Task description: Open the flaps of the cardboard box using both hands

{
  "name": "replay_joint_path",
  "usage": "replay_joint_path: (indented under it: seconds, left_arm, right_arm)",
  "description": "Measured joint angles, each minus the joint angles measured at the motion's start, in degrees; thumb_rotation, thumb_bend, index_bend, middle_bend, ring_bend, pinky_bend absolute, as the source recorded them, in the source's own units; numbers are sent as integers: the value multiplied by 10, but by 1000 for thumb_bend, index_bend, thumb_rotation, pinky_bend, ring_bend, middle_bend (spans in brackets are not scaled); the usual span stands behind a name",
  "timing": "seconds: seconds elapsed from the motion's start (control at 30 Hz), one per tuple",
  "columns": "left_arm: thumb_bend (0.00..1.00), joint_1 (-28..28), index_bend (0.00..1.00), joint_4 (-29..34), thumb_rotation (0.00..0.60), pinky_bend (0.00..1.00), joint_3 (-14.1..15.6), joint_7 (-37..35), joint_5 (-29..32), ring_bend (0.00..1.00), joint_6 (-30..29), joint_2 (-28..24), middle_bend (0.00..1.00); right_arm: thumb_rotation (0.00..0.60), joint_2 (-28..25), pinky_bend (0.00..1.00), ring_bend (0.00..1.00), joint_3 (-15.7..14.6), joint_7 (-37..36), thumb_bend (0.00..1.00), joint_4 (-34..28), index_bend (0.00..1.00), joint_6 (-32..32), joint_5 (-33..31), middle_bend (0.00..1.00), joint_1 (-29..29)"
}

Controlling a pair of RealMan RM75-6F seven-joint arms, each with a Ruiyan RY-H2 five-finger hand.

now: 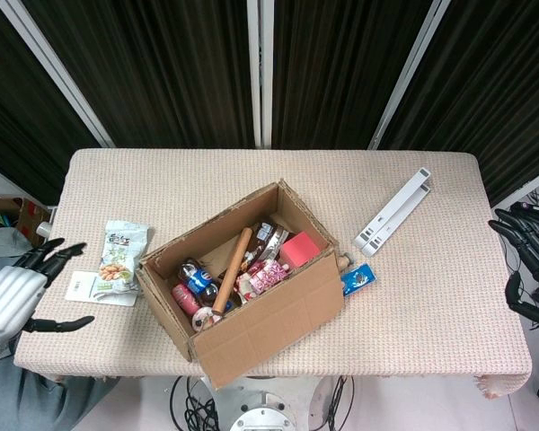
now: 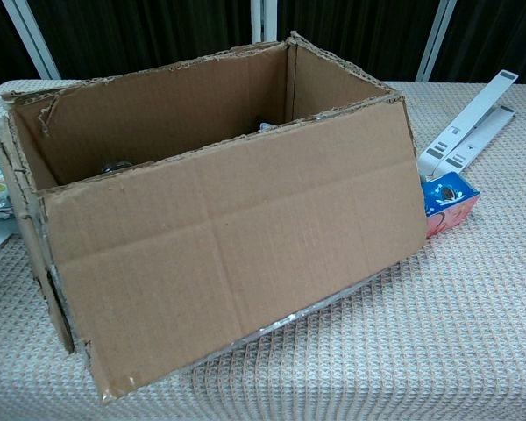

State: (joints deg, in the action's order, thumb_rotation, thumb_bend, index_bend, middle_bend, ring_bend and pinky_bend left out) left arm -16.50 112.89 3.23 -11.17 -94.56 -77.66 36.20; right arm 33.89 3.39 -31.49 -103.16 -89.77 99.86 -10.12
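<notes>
Flaps of the cardboard box (image 1: 242,283) hang folded down, so my left hand (image 1: 16,292) and right hand (image 1: 528,260) move spread, empty, well apart.

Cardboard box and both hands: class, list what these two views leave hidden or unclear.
- Box contents: chest view, hidden behind the cardboard box front wall.
- Left hand: head view, cut by the left edge; absent from chest view.
- Right hand: head view, cut by the right edge.
- Blue carton: chest view, partly behind the box.
</notes>
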Motion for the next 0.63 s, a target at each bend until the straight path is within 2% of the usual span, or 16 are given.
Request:
replay_joint_path:
  seconds: [0.1, 0.23, 0.3, 0.47, 0.63]
  left_arm:
    - [15, 48, 8, -57, 272, 160, 2, 20, -1, 43, -82, 64, 49]
    - [25, 98, 8, -155, 277, 160, 3, 38, -2, 43, -154, 142, 47]
    - [41, 116, 8, -207, 266, 160, 1, 44, -2, 44, -173, 179, 47]
    - [60, 137, 8, -302, 250, 160, -4, 48, 4, 43, -186, 254, 47]
    - [62, 136, 9, -325, 248, 160, -7, 41, 7, 43, -164, 277, 47]
  right_arm:
    - [600, 39, 0, 0, -7, 89, 521, 23, 0, 3, -30, 0, 20]
    - [600, 133, 0, 0, -13, 192, 455, 86, 0, 7, -90, 0, 51]
    - [600, 176, 0, 0, -13, 208, 444, 124, 0, 5, -111, 0, 61]
    - [600, 276, 0, 0, -9, 238, 437, 230, 0, -4, -147, 0, 82]
    - [600, 338, 0, 0, 6, 258, 432, 296, 0, -13, -163, 0, 87]
